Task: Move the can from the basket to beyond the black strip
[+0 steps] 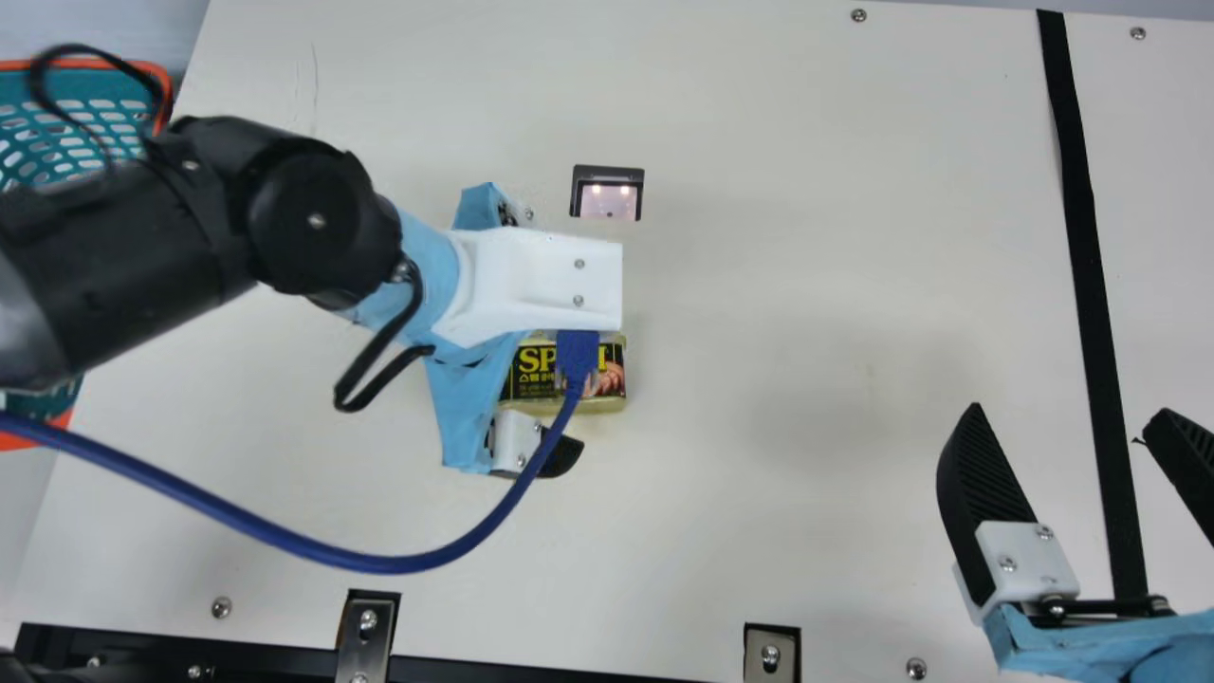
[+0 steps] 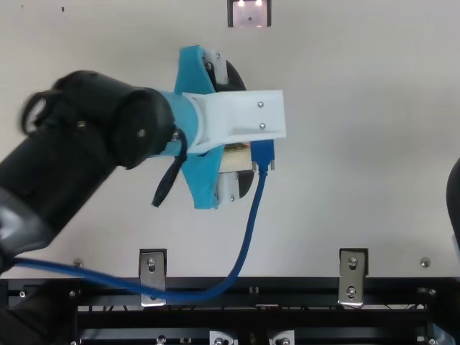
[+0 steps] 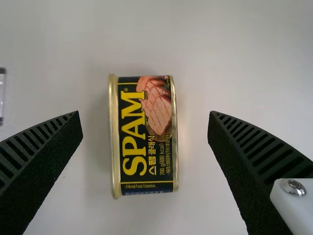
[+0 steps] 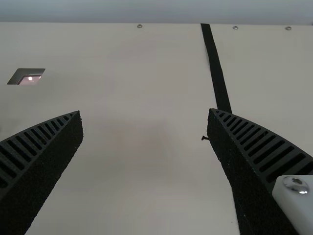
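The can (image 1: 613, 372) lies on the table, label up, partly covered by my left arm in the main view. From above, my left gripper (image 2: 241, 133) is over the can (image 2: 233, 159). In the left wrist view the left gripper (image 3: 145, 117) stands open, a finger on either side of the can (image 3: 145, 137), with gaps between. My right gripper (image 1: 1068, 414) is open near the black strip (image 1: 1086, 237); the right wrist view shows the right gripper (image 4: 145, 113) holding nothing, the strip (image 4: 215, 63) running behind one finger. The basket (image 1: 167, 95) is at the main view's far left, partly behind my left arm.
A small dark-framed recess (image 1: 607, 193) sits in the table just above my left gripper in the main view. A blue cable (image 1: 379, 563) loops from that gripper across the table's near side. Metal brackets (image 1: 368, 631) line the near edge, and screws dot the tabletop.
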